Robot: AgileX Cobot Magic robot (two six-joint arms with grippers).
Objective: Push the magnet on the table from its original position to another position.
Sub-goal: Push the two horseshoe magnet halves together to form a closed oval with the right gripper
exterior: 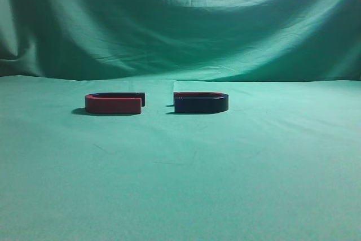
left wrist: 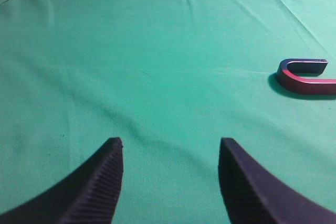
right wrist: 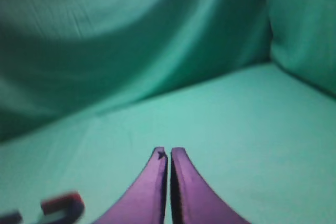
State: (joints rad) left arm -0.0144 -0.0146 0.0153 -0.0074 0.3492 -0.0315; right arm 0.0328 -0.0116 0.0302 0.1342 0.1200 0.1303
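Observation:
Two horseshoe magnets lie side by side on the green cloth, their open ends facing each other. The left magnet (exterior: 114, 103) has a red front arm and a dark blue back arm. The right magnet (exterior: 201, 103) has a dark blue front and a red back. Neither gripper shows in the exterior view. My left gripper (left wrist: 170, 145) is open and empty above bare cloth, with the left magnet (left wrist: 307, 76) far off to its right. My right gripper (right wrist: 168, 153) is shut and empty, with a blurred red magnet end (right wrist: 63, 205) at the lower left, well apart from it.
The green cloth covers the table (exterior: 180, 184) and hangs as a wrinkled backdrop (exterior: 180, 21) behind it. In the right wrist view the backdrop wraps round a corner at the right (right wrist: 302, 30).

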